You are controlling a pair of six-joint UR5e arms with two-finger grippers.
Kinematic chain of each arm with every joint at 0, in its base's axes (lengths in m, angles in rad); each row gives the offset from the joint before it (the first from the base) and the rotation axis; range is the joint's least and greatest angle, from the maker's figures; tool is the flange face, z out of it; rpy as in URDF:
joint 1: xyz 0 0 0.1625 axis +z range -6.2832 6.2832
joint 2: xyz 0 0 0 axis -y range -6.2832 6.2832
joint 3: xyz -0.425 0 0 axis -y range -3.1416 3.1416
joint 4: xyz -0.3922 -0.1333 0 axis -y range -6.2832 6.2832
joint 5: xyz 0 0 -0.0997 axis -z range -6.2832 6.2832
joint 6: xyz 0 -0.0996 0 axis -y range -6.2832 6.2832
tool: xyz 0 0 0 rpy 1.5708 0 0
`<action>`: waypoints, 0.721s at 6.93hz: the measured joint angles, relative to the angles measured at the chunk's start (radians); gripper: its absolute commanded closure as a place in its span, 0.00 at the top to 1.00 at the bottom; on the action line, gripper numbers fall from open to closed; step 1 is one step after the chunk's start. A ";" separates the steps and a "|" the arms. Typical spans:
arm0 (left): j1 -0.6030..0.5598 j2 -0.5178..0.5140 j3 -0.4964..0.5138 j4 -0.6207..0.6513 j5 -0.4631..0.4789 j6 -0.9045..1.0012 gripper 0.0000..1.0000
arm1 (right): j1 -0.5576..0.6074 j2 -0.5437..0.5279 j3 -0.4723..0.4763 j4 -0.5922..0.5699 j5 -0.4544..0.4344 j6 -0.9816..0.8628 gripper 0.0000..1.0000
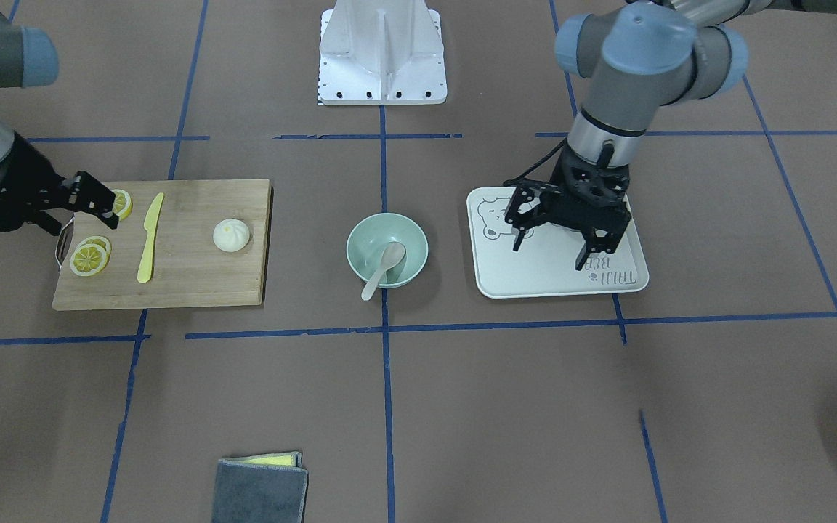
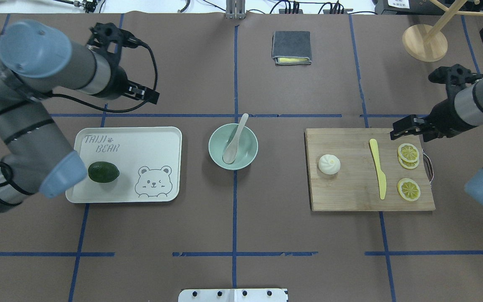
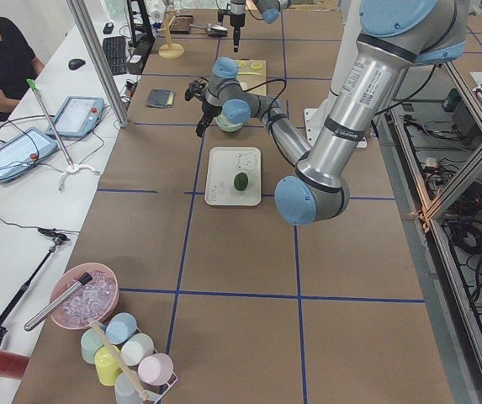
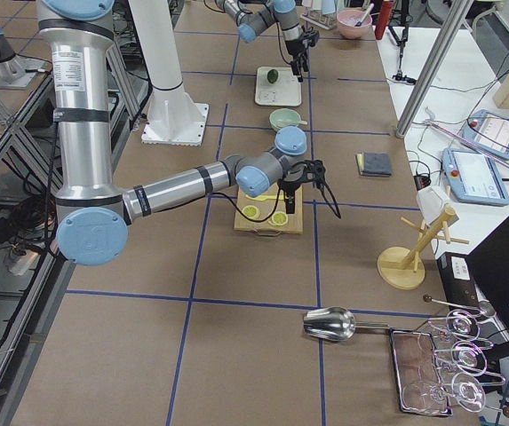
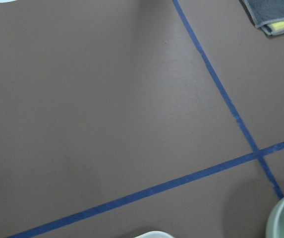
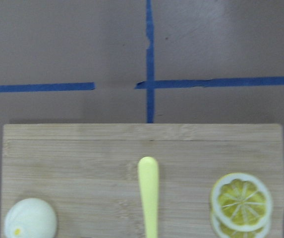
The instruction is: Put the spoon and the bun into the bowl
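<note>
The pale spoon [image 1: 387, 265] lies in the mint-green bowl [image 1: 352, 250] at the table's middle, its handle resting over the rim; both also show in the overhead view, spoon [image 2: 234, 140] and bowl [image 2: 214, 138]. The white bun [image 1: 231, 235] [image 2: 329, 164] [image 6: 30, 218] sits on the wooden cutting board [image 2: 350, 193]. My right gripper [image 1: 84, 218] [image 2: 401, 130] is open and empty, above the board's far outer corner near the lemon slices. My left gripper [image 1: 549, 254] [image 2: 147, 95] is open and empty, raised over the far edge of the white tray [image 2: 149, 142].
On the board lie a yellow plastic knife [image 2: 378, 167] and lemon slices [image 2: 408, 189]. A dark green avocado [image 2: 103, 172] sits on the tray. A folded grey cloth [image 2: 292, 47] lies at the far side, and a wooden stand [image 2: 425, 42] is at the far right.
</note>
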 measured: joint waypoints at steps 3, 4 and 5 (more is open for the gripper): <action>-0.108 0.083 -0.035 -0.001 -0.141 0.100 0.99 | -0.227 0.101 0.012 -0.032 -0.191 0.225 0.87; -0.111 0.087 -0.039 -0.002 -0.145 0.100 0.99 | -0.266 0.110 0.004 -0.045 -0.222 0.239 0.81; -0.111 0.088 -0.040 -0.002 -0.146 0.096 0.99 | -0.296 0.118 -0.008 -0.050 -0.247 0.244 0.65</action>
